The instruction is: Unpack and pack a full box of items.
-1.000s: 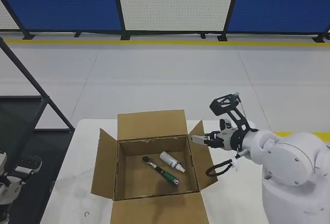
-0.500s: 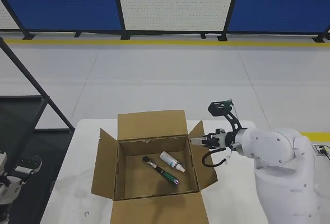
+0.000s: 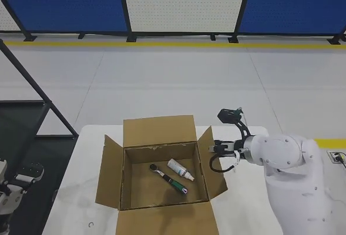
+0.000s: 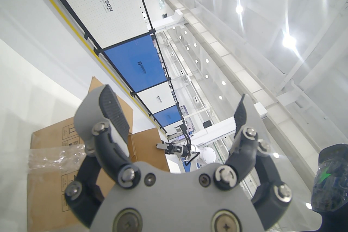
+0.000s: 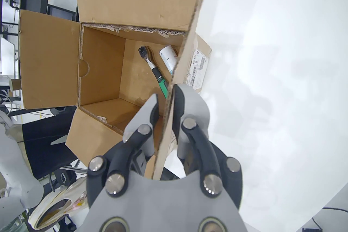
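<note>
A: Where's the box [image 3: 159,130] sitting?
B: Open, in the middle of the bench [image 3: 81,194]. The wrench [image 3: 168,178] and bottle [image 3: 180,169] are lying on its floor, just beside each other.
A: Right jaws?
B: You're clenching them on the right flap [image 5: 190,31], one finger inside and one outside. My guess is you're pinning it outward so it isn't blocking the reach-in.
A: Left jaws?
B: They're hanging released, well off to the left, pointing at the ceiling and gripping nothing. They're probably waiting for the unpacking.

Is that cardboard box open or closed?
Open: the box has its flaps spread outward; a wrench and a white bottle lie visible inside.
</note>
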